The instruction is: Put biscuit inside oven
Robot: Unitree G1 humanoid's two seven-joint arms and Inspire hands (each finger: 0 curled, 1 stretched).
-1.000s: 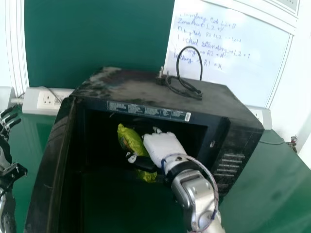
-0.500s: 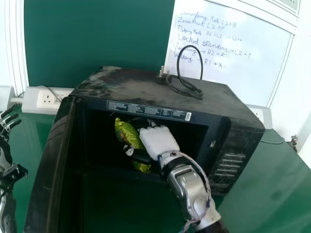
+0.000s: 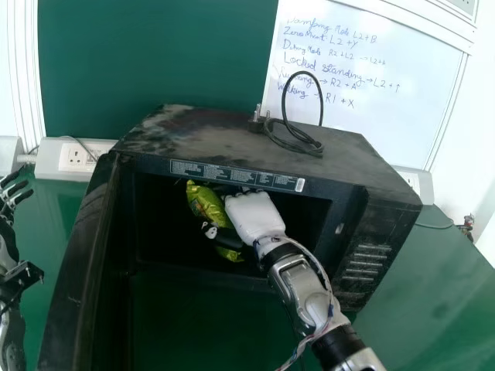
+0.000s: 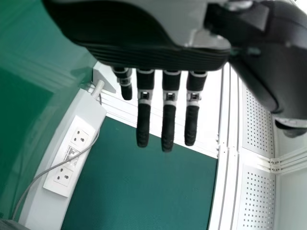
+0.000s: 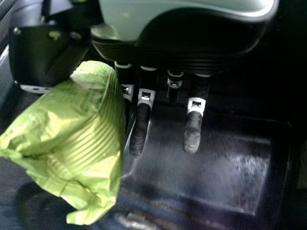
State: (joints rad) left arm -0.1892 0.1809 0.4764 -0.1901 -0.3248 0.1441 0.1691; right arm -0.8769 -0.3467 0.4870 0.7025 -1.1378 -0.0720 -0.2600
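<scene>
Biscuit packet: the yellow-green packet (image 3: 203, 202) is within the oven's mouth, slanting, its upper end toward the view's left; whether it touches the oven floor cannot be told.
Right hand: the right hand (image 3: 255, 216) is at the packet's right side in the head view, with its thumb (image 3: 226, 238) across the lower part.
Right fingers: the fingers (image 5: 193, 133) look only lightly bent; the packet appears pinched between the thumb and the nearest of them.
Oven: the black oven (image 3: 232, 143) stands on the green tabletop (image 3: 418, 297), its door (image 3: 73, 267) swung open on the left.
On the oven: a looped cable (image 3: 300, 141) lies on top.
Left hand: idle at the head view's left edge, the left hand (image 3: 11, 199) has its fingers extended, holding nothing.
Behind: a socket strip (image 3: 76, 160), a green board (image 3: 155, 62) and a written whiteboard (image 3: 371, 69).
Risk: the crinkly wrapper could slip or pivot if the pinch catches just loose foil; the knuckles, close under the opening's upper edge, could knock it if the arm lifts; on release, the packet might cling to the thumb or tip toward the doorway if let go too near the front.
Change: compared with the first frame, packet and right hand sit farther into the oven; the left hand and door look unmoved.
</scene>
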